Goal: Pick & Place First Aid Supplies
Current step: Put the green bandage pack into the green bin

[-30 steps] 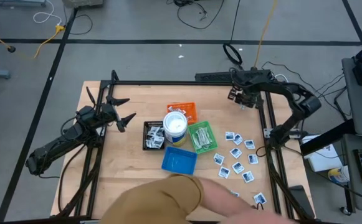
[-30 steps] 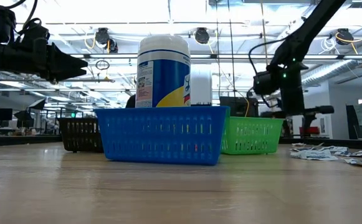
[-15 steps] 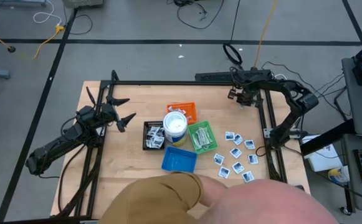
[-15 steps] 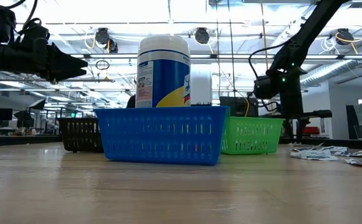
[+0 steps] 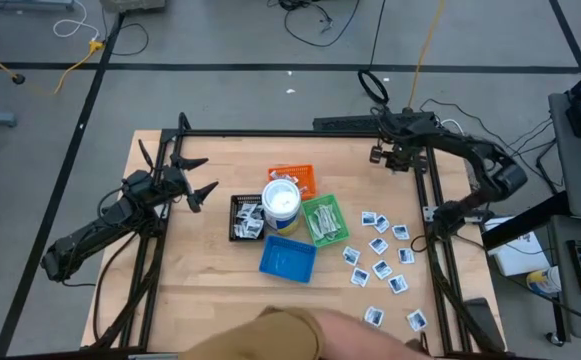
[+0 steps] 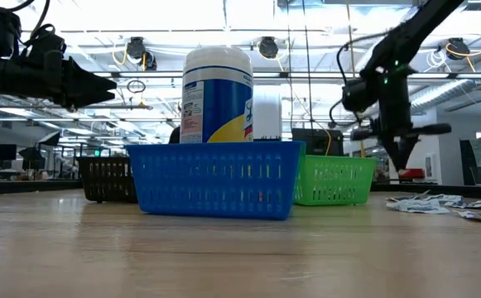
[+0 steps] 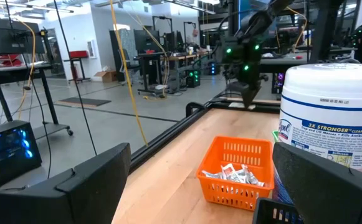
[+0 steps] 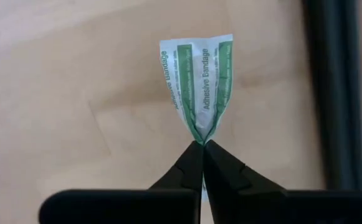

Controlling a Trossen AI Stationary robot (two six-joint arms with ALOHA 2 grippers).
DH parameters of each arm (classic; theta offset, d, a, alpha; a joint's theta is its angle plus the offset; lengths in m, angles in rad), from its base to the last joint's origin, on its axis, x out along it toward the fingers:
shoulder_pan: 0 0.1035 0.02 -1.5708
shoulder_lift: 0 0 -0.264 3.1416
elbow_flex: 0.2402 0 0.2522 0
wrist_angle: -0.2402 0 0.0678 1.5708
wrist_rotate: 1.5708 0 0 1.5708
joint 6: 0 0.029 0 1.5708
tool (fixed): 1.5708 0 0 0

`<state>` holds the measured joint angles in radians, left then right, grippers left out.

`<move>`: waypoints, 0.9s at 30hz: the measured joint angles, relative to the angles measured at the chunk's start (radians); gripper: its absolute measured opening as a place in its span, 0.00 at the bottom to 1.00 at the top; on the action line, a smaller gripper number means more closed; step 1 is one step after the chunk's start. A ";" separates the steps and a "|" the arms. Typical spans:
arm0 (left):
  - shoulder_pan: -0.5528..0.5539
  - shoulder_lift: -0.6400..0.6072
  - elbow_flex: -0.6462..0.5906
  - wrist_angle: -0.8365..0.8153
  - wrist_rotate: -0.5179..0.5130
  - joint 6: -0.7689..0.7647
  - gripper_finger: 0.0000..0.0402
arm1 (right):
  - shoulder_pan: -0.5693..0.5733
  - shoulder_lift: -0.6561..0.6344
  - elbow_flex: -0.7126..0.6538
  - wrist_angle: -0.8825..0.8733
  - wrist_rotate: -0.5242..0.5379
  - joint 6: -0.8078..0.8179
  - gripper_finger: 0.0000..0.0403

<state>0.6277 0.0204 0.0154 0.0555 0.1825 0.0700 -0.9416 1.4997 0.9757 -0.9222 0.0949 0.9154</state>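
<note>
My right gripper (image 8: pixel 202 148) is shut on a white bandage strip with green print (image 8: pixel 197 74), above the table's far right corner (image 5: pixel 390 160). It also shows in the low view (image 6: pixel 401 168). Several white square packets (image 5: pixel 380 255) lie flat on the wood at the right. My left gripper (image 5: pixel 202 190) waits open above the table's left side, pointing level toward the trays. My right gripper pinches the bandage strip across its middle between its two fingertips, coming from above and pointing down. The wrapper is creased together at the pinch and fans out wider below it. The strip hangs under the fingers over the wood.
In the table's middle stand an orange tray (image 5: pixel 295 180) with packets, a black tray (image 5: pixel 245 218), a green tray (image 5: pixel 325 220) and a blue tray (image 5: pixel 288 258) around a white tub (image 5: pixel 281 205). A person (image 5: pixel 300 335) leans in at the near edge. A black frame rail (image 8: pixel 333 93) runs beside the strip.
My right gripper has risen above the far right corner and rolled slightly. The person at the near edge leaned far over the table's near right part, then drew back, uncovering packets there.
</note>
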 joint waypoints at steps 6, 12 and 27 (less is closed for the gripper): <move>0.000 0.000 0.000 0.000 0.000 0.000 0.99 | 0.074 -0.101 0.013 -0.132 0.003 0.023 0.00; 0.000 0.000 0.000 0.000 0.000 0.000 0.99 | 0.180 -0.183 0.013 -0.234 0.000 0.117 0.00; 0.000 0.000 0.000 0.000 0.000 0.000 0.99 | 0.553 -0.132 0.131 -0.214 -0.105 0.253 0.00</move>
<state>0.6277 0.0204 0.0154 0.0555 0.1825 0.0700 -0.3888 1.3679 1.1070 -1.1364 -0.0101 1.1683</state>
